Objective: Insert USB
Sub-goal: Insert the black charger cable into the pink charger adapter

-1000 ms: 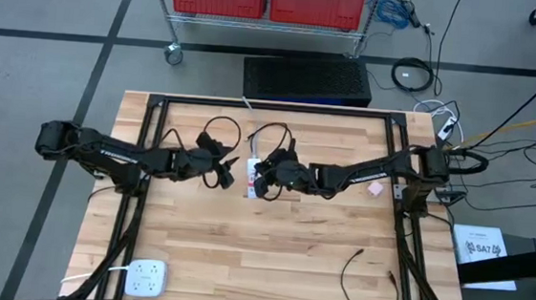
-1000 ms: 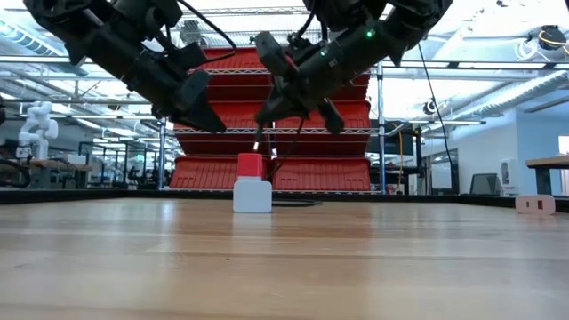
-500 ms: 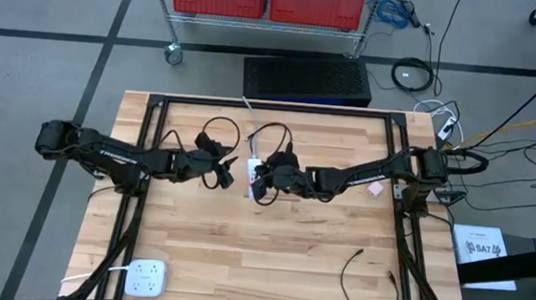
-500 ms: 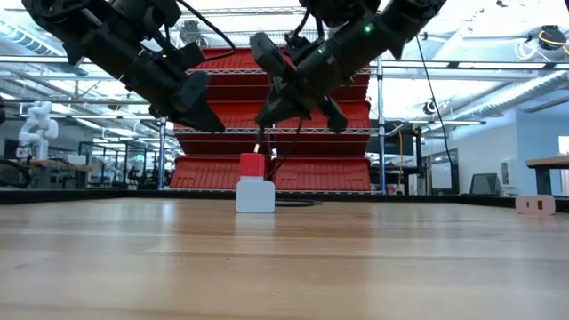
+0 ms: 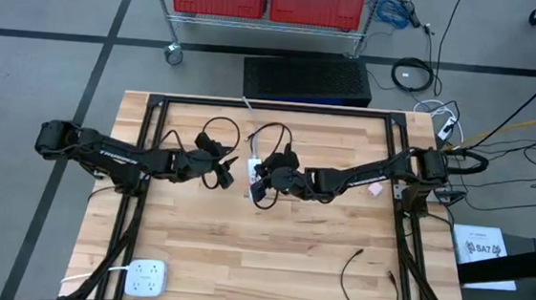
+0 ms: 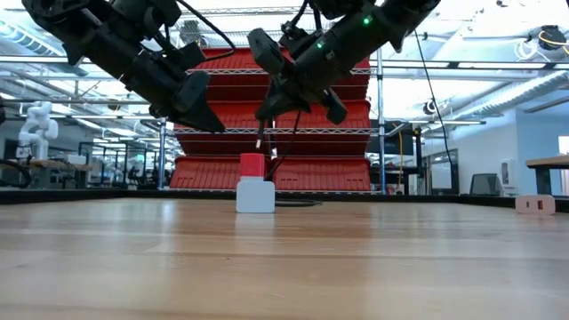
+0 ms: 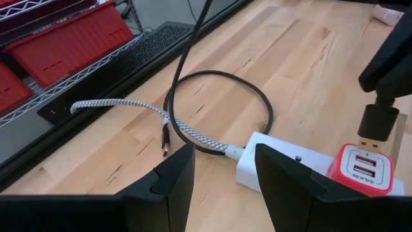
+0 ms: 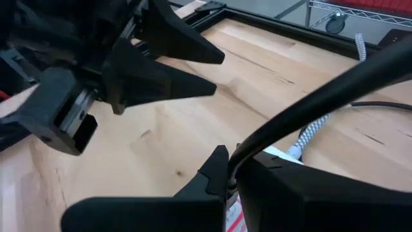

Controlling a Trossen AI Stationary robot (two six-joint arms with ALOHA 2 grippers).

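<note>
While its matte black fingers are clamped tight on the black rubbery USB plug with a short silver metal tip, the right gripper hangs just above the red-faced two-port end of the small white plastic charger block, the tip close to a port but not in it. The left gripper sits just beside the block, its wedge-shaped black fingers spread apart and empty. The block rests mid-table on the pale wooden plank tabletop, with a grey-white braided cable and a glossy black looped cable behind.
</note>
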